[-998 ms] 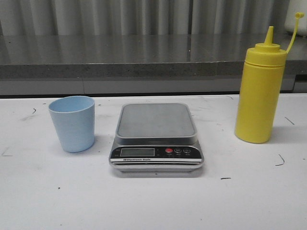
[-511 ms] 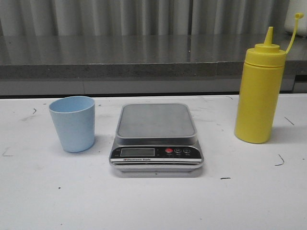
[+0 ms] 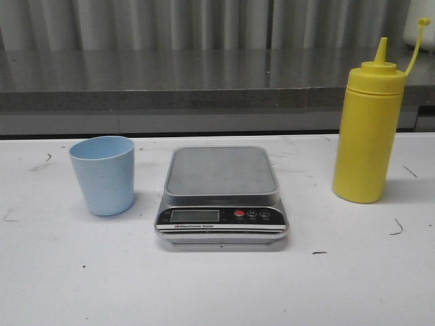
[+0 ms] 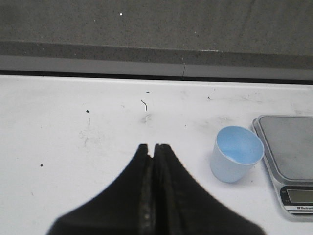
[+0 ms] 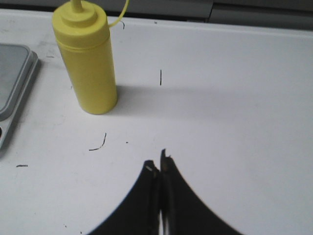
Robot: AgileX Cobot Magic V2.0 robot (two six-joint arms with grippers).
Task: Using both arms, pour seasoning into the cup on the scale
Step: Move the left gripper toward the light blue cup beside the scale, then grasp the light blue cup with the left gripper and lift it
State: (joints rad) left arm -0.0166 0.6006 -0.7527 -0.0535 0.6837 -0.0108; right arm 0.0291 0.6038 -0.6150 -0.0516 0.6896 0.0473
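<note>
The pale blue cup (image 3: 102,174) stands upright and empty on the white table, left of the silver scale (image 3: 221,195), whose platform is bare. The yellow seasoning bottle (image 3: 368,129) stands upright to the scale's right, cap strap up. No arm shows in the front view. In the left wrist view my left gripper (image 4: 153,147) is shut and empty, over the table short of and to the side of the cup (image 4: 236,153), with the scale (image 4: 288,156) beyond. In the right wrist view my right gripper (image 5: 159,161) is shut and empty, apart from the bottle (image 5: 88,63).
A grey stone ledge (image 3: 204,81) runs along the back of the table, with a ribbed wall behind. The white tabletop (image 3: 217,285) carries small dark marks.
</note>
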